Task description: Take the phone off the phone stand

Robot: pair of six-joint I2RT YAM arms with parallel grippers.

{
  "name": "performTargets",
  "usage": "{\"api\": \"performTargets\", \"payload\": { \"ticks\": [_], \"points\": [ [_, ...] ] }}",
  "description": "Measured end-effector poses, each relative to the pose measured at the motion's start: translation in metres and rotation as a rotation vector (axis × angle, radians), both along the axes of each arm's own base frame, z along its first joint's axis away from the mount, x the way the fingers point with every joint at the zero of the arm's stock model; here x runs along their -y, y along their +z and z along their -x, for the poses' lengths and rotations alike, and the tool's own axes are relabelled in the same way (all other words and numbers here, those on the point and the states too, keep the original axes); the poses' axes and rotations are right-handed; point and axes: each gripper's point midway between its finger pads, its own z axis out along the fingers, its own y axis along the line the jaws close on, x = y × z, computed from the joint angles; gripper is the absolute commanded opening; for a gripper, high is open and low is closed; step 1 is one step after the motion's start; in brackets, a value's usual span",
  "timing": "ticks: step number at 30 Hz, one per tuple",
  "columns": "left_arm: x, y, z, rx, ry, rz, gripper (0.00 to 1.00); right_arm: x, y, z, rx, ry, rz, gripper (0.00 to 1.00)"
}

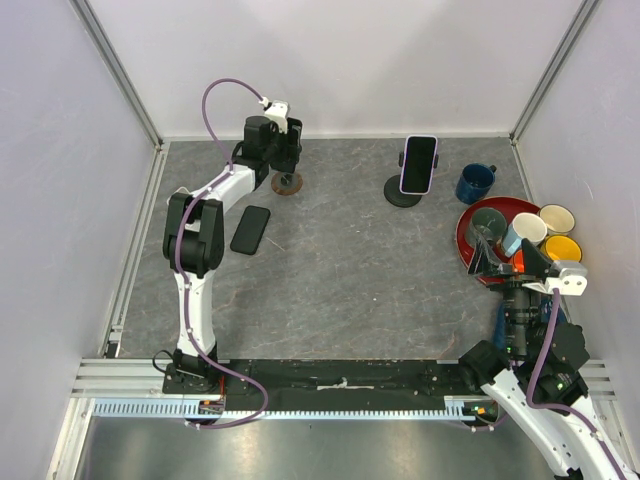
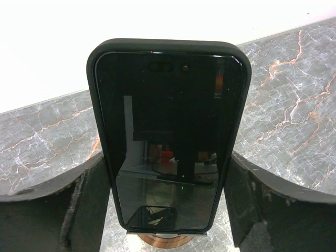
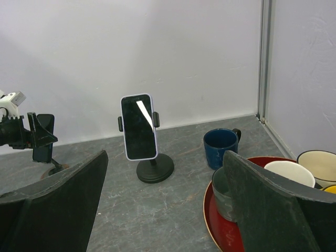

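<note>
A black phone [image 2: 168, 136] in a black case stands upright on a small stand with a round wooden base [image 2: 165, 240], at the back left of the table. My left gripper [image 2: 167, 154] is closed on the phone, with one finger [image 2: 79, 202] on each side, holding it by its edges. From above, the left gripper [image 1: 287, 155] hangs over the wooden base [image 1: 288, 184]. A second phone in a lilac case [image 1: 418, 164] sits clamped in a black stand [image 1: 402, 193] at the back right. My right gripper [image 1: 507, 262] is open and empty, far from both.
Another black phone [image 1: 250, 229] lies flat on the table near the left arm. A blue mug [image 1: 474, 183] stands right of the black stand. A red tray [image 1: 470, 245] at the right holds several cups, right under my right gripper. Walls enclose the table.
</note>
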Motion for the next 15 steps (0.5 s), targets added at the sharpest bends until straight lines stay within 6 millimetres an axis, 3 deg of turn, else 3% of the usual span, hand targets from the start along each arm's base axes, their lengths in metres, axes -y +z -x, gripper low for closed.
{"api": "performTargets", "payload": {
  "ticks": [2,6,15],
  "points": [
    [0.0018,0.0000,0.0005,0.001,-0.004,-0.002,0.65,0.0000,0.0000,0.0000,0.000,0.000,0.000,0.98],
    [0.0022,0.0002,0.0006,0.002,-0.006,-0.005,0.44,0.0000,0.0000,0.0000,0.000,0.000,0.000,0.98],
    [0.0015,0.0019,0.0058,0.005,-0.007,-0.004,0.41,0.0000,0.0000,0.0000,0.000,0.000,0.000,0.98]
  ]
}}
